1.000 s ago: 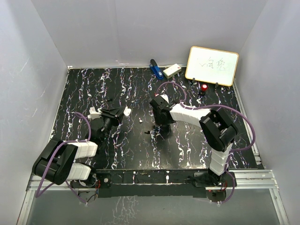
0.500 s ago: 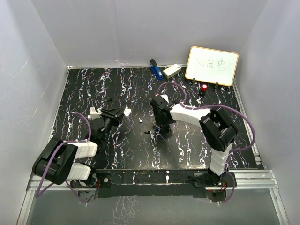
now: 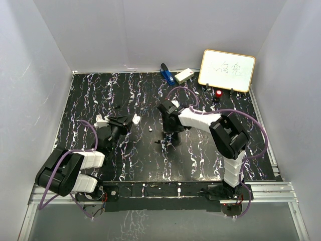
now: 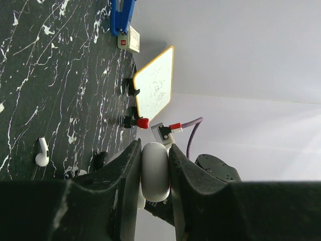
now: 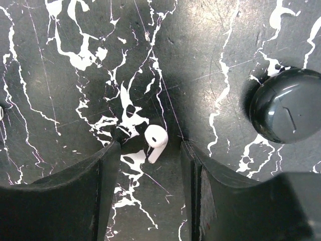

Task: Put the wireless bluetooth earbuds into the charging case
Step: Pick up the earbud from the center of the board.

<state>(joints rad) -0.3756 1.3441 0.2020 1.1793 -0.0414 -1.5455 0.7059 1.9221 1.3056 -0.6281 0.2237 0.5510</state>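
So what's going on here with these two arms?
The left gripper has its fingers shut on the round white charging case. The right gripper is down at the table, fingers open on either side of a white earbud, not gripping it yet. A second earbud lies loose on the table. Neither is in the case.

Black with white marbling on the table (image 3: pixel 90 100), plain white on earbud (image 5: pixel 156 138) and charging case (image 4: pixel 154 170), glossy black on the round knob (image 5: pixel 286 105), blue on the clip (image 4: pixel 123 15), orange-rimmed white on the board (image 3: pixel 226 70).
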